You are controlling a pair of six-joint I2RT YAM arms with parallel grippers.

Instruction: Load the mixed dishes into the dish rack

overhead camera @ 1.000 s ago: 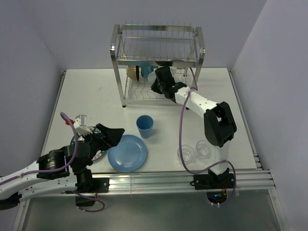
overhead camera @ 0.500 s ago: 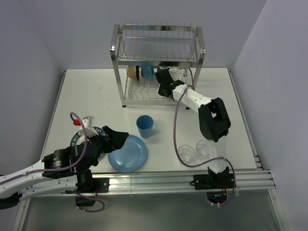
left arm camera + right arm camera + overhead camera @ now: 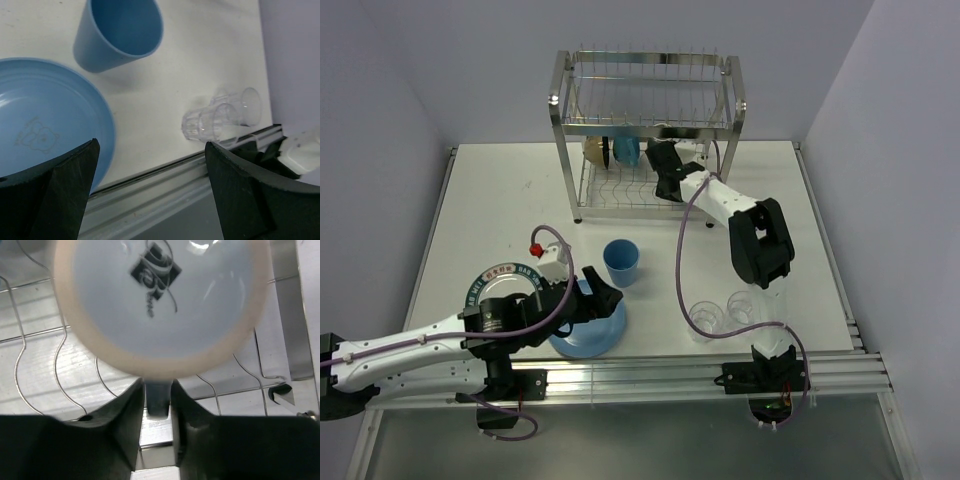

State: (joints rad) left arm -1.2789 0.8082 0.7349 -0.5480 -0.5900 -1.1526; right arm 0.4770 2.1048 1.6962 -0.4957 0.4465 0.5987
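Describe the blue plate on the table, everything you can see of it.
The blue plate is round and plain mid-blue, looks like smooth plastic, and has a shallow raised rim and a faint bear-face outline at its centre. It lies flat, face up and empty, on the white table near the front edge. The blue tumbler stands just beyond its rim; contact is unclear. The left gripper hangs over it, fingers open, not gripping.
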